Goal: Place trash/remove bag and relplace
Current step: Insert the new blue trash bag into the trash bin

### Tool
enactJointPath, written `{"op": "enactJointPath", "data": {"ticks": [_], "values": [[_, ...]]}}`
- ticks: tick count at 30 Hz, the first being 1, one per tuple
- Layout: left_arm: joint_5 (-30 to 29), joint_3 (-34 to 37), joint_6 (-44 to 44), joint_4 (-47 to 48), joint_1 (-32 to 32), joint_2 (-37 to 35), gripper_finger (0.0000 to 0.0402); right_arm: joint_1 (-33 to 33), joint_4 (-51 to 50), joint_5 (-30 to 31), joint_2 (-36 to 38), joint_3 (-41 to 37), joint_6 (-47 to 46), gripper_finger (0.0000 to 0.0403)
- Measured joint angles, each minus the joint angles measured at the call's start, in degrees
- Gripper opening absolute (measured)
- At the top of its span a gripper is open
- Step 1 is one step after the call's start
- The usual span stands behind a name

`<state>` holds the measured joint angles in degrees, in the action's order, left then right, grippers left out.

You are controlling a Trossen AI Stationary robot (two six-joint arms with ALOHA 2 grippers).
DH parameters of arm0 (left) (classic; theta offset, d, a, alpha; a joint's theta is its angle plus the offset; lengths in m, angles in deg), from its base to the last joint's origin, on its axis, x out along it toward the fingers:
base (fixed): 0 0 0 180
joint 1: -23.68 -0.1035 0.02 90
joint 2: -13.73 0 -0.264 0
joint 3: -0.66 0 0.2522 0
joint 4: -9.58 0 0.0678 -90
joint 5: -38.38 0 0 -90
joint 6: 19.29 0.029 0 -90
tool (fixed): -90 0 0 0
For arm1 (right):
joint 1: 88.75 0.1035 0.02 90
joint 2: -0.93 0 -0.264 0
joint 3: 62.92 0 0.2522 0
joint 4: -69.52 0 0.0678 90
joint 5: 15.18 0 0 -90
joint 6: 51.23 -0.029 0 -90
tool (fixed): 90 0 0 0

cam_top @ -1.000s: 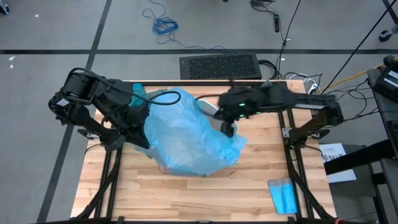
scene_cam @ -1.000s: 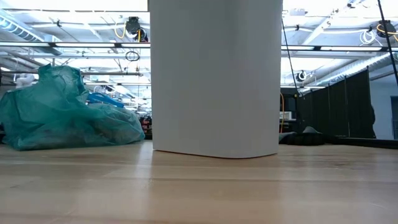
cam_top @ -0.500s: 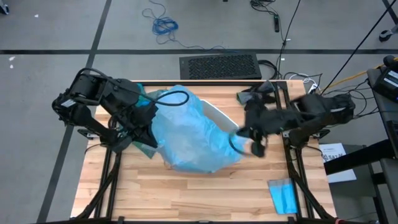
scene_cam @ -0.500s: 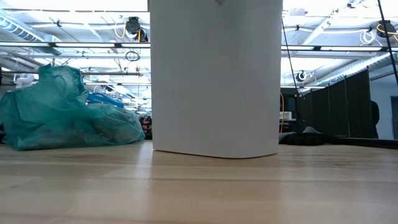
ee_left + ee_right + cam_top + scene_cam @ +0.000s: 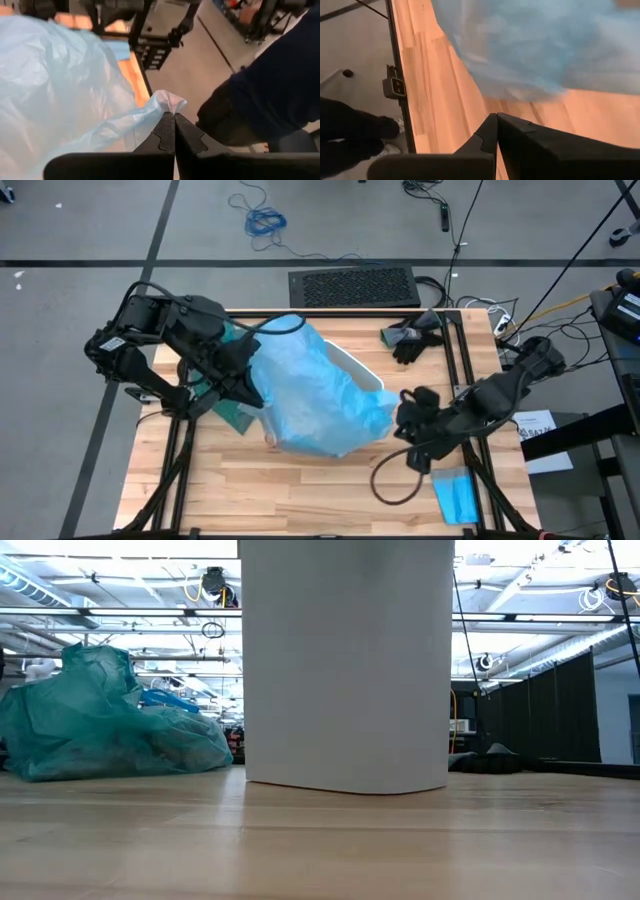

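— While the left gripper [image 5: 174,116] has its jaws clamped on a twisted corner of the pale blue bag [image 5: 315,395], what is the other one doing?

— The right gripper [image 5: 497,118] has its jaws together on nothing, over bare wood at the lower right of the high view, just off the pale plastic's edge.

— And where does the pale plastic sit?

— Draped over the white bin [image 5: 345,665] at the centre of the surface [image 5: 300,490]. A strip of white rim shows at its upper right edge in the high view, so I judge the fresh liner only partly seated.

— Where is the old bag?

— The teal bag [image 5: 100,720] lies in a heap on the wood, at the left of the low view, apart from the bin. From above only slivers of it show beside the left arm. It looks bulged, so the trash is probably inside, though I cannot make out any scraps.

— So how far along?

— By my reckoning the filling and removal are done. What is left is spreading the new liner around the rim and tucking it in.

— Counts?

— One bin, one teal bag, one pale blue bag, one small folded blue sheet [image 5: 457,493] at the lower right, two grippers. A dark glove-like object [image 5: 410,340] rests at the upper right of the surface. A person's dark sleeve [image 5: 280,85] fills the right of the left wrist view.
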<state>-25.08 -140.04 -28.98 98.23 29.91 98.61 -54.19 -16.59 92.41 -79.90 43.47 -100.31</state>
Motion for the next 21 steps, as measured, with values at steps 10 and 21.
{"op": "enactJointPath", "data": {"ticks": [10,21], "values": [[0.0,0.0,-0.5,-1.5,-0.6,0.0,0.0000,-4.8,18.3,0.9,0.1,-8.0,6.4,0.0000],[0.0,0.0,-1.8,-1.5,-0.2,0.0,0.0000,-5.6,15.9,1.7,0.2,1.2,11.9,0.0000]]}}
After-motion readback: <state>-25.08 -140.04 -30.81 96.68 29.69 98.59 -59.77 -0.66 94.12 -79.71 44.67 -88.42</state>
